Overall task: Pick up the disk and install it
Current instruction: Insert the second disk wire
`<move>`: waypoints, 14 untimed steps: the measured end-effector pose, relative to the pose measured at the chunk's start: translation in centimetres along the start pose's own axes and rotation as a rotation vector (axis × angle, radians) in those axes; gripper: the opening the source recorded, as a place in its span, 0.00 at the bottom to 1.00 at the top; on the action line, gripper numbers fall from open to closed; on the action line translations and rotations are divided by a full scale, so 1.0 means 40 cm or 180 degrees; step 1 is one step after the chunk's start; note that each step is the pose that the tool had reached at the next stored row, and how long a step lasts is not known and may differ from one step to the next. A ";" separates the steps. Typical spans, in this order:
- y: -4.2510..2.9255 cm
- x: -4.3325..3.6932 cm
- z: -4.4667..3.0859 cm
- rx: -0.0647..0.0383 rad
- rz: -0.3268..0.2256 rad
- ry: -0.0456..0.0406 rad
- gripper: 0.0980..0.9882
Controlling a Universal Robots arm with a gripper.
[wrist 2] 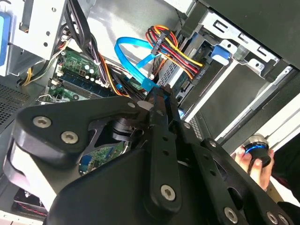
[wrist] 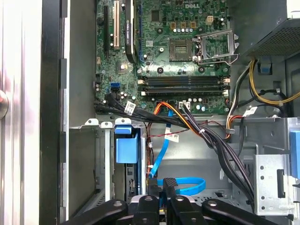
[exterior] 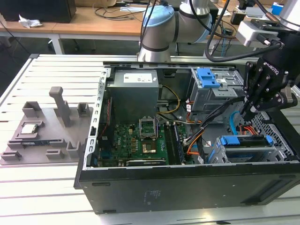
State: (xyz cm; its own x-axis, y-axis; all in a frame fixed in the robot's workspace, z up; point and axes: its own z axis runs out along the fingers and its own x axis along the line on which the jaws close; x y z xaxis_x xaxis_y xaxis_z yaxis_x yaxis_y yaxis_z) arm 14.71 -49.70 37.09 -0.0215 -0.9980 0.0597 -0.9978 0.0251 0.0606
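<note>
An open computer case point(exterior: 187, 187) lies on a white slatted table point(exterior: 47, 75); the disk point(exterior: 246, 143), silver with a blue frame, sits flat in its bay at the case's front corner, long side across the exterior view; the black gripper point(exterior: 247, 114) hangs just above it, fingers closed on the blue cable.

Open black computer case point(exterior: 187, 187) on a slatted white table point(exterior: 47, 187), containing green motherboard point(exterior: 136, 140), grey power supply point(exterior: 133, 91) and blue flat cable point(wrist: 183, 185). Grey parts tray point(exterior: 42, 136) lies beside the case, on the exterior view's left.
</note>
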 end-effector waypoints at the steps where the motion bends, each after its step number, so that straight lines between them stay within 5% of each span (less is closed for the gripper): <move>1: 0.000 0.000 0.000 0.0000 0.0000 0.0000 0.07; 10: -0.003 0.069 0.017 0.0001 0.0002 0.0042 0.07; 14: -0.004 0.078 0.033 0.0001 0.0003 0.0047 0.07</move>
State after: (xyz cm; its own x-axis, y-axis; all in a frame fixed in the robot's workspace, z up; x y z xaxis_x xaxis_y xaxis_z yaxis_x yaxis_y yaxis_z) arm 14.71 -52.88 35.94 -0.0214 -0.9970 0.0745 -0.9978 0.0259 0.0602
